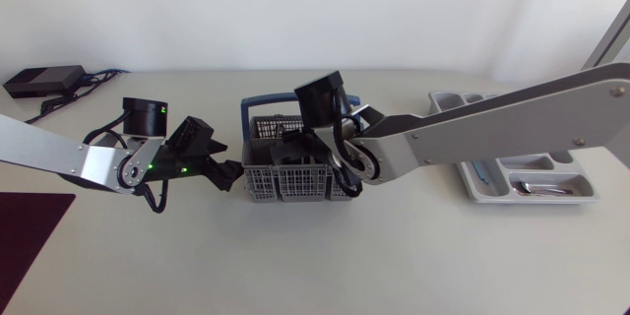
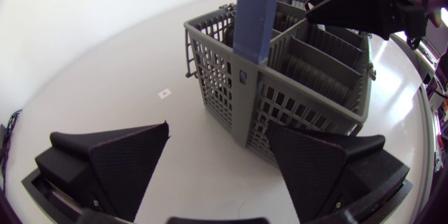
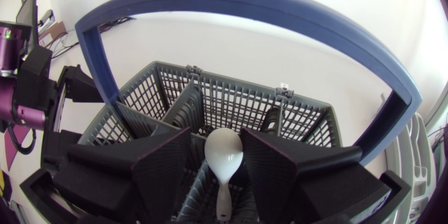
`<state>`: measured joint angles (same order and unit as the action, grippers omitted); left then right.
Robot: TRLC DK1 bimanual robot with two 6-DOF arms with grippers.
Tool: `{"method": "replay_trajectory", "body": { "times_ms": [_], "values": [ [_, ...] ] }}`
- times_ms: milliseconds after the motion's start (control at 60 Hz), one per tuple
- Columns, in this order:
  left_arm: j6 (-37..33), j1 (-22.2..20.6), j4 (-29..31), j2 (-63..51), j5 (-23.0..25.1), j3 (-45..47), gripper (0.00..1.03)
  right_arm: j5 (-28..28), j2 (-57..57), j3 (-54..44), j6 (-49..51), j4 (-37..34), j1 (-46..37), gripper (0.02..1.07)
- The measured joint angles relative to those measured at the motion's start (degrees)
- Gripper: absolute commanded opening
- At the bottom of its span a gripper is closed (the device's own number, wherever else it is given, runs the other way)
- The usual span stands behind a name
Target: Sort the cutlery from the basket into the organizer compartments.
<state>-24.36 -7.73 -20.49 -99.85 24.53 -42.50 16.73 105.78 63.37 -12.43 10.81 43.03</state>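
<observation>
Head view: on the tabletop point(image 1: 394, 256), the left end effector point(image 1: 228, 172) sits just beside the basket point(image 1: 266, 185), at its outer wall. The right end effector point(image 1: 295, 153) is just above the basket. The organizer point(image 1: 472, 182) lies well off behind the right arm.

Left wrist view: the left end effector point(image 2: 227, 161) is spread open with nothing held. The basket point(image 2: 308, 77) stands just ahead of it, its blue handle point(image 2: 255, 14) upright. The right end effector point(image 2: 364, 7) hangs over the basket's far side.

Right wrist view: the right end effector point(image 3: 215, 136) is half open around a white spoon point(image 3: 224, 155), whose bowl points ahead between the fingers. The basket compartments point(image 3: 231, 101) are beyond it, and the handle point(image 3: 245, 3) arches above.
</observation>
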Motion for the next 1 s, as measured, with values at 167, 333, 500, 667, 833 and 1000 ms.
{"method": "replay_trajectory", "body": {
  "times_ms": [167, 333, 500, 667, 833, 1000],
  "values": [
    [0.04, -0.37, 0.00, 0.00, -0.02, 0.00, 0.98, -0.96, -2.71, -2.12, 0.26, 0.13, 0.02, 0.56],
    [0.22, -0.68, -0.02, 0.00, -0.02, 0.00, 0.98, -1.92, -4.48, -2.12, 0.44, -0.31, 1.14, 0.56],
    [0.24, -0.72, 0.00, 0.00, -0.02, 0.00, 0.98, -1.95, -4.59, -2.10, 0.46, -2.45, 1.49, 0.55],
    [0.39, -0.72, 0.00, 0.00, -0.02, 0.00, 0.98, -1.66, -3.48, -1.95, 0.46, -4.22, 1.42, 0.47],
    [0.39, -0.72, -0.02, 0.04, -0.02, 0.00, 0.98, -1.03, -2.69, -1.92, 0.46, -4.39, 0.85, 0.33],
    [0.39, -0.72, -0.02, 0.04, -0.02, 0.00, 0.98, 0.00, -2.12, -1.86, 0.46, -4.15, 0.02, 0.29]
  ]
}}
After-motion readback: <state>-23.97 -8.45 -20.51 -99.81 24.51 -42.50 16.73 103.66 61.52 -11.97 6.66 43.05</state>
